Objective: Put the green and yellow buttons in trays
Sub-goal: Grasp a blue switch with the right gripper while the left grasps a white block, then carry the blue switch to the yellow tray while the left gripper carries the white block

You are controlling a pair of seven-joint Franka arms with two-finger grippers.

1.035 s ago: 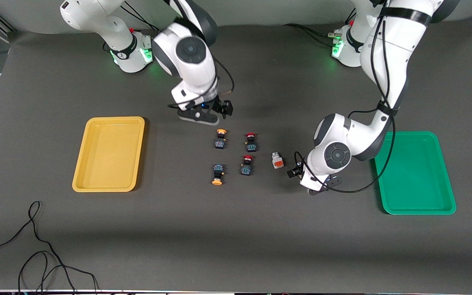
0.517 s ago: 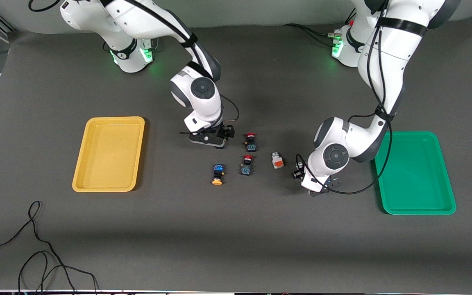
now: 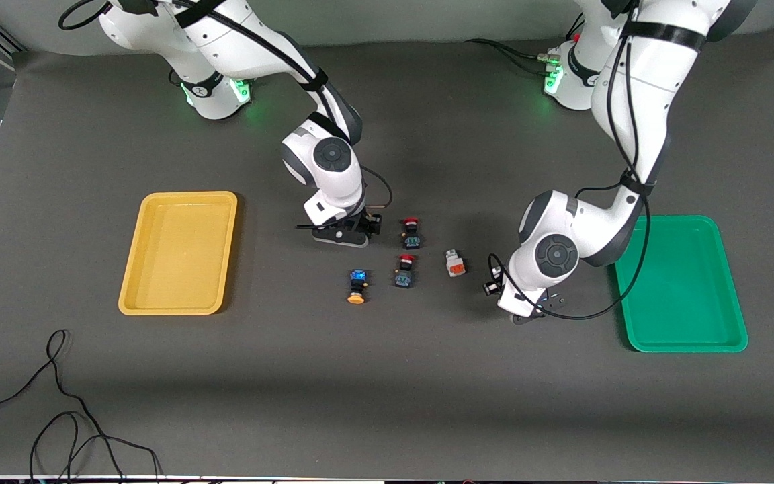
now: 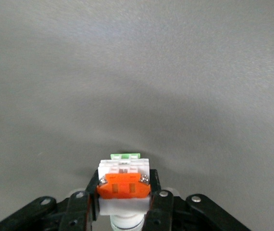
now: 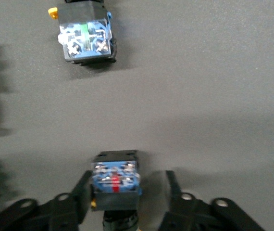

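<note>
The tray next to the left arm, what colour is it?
Green tray, best seen in the front view.

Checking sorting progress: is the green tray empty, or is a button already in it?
Empty. In the front view the green tray shows only bare floor; no switch lies inside its rim.

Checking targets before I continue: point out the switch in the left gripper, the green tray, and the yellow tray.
white-bodied switch (image 4: pixel 123 185): left wrist view, on its orange block.
green tray (image 3: pixel 682 289): front view, on its bare floor.
yellow tray (image 3: pixel 179 252): front view, on its bare floor.
</note>
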